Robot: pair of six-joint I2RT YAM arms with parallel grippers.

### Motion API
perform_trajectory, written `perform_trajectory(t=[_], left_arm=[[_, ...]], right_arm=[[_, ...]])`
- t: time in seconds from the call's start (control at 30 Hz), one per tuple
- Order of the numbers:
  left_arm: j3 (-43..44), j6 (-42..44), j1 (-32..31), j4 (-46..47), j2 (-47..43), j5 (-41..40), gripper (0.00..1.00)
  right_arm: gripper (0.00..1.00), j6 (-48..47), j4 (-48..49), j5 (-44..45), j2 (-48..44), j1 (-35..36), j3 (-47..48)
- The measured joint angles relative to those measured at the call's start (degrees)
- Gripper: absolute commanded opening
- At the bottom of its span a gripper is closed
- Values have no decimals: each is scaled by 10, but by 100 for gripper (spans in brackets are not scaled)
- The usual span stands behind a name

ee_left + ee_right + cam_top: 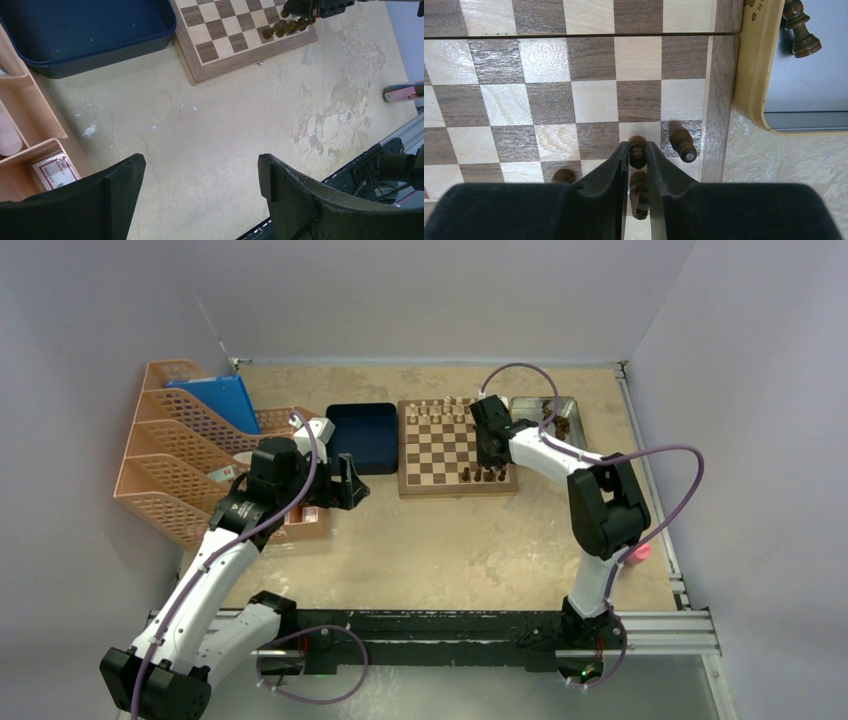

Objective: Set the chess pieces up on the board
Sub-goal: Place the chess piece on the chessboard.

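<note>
The board point(407, 445) lies at the back middle of the table, with light chessmen on its far row and a few dark chess pieces point(485, 476) at its near right corner. My right gripper point(490, 443) is over that corner. In the right wrist view it point(637, 150) is partly open around a dark pawn point(637, 151) standing on a light square. A taller dark piece point(639, 192) stands between the fingers behind it. Another dark pawn point(683, 145) stands just right, and one more point(563, 176) to the left. My left gripper point(200, 165) is open and empty above bare table, left of the board point(235, 65).
A dark blue tray point(362, 436) sits left of the board. A silver tray point(804, 80) to the right holds more dark chessmen point(801, 31). Orange file racks point(185, 455) stand at the far left. A small red object point(638, 553) lies near the right edge.
</note>
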Motion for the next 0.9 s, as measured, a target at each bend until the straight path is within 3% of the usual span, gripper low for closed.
perform_trajectory(t=[0.67, 0.9], left_arm=[[0, 0, 0, 0, 0, 0, 83], [0, 0, 0, 0, 0, 0, 83]], right_arm=[[27, 3, -5, 33, -17, 2, 47], [28, 12, 28, 56, -29, -42, 78]])
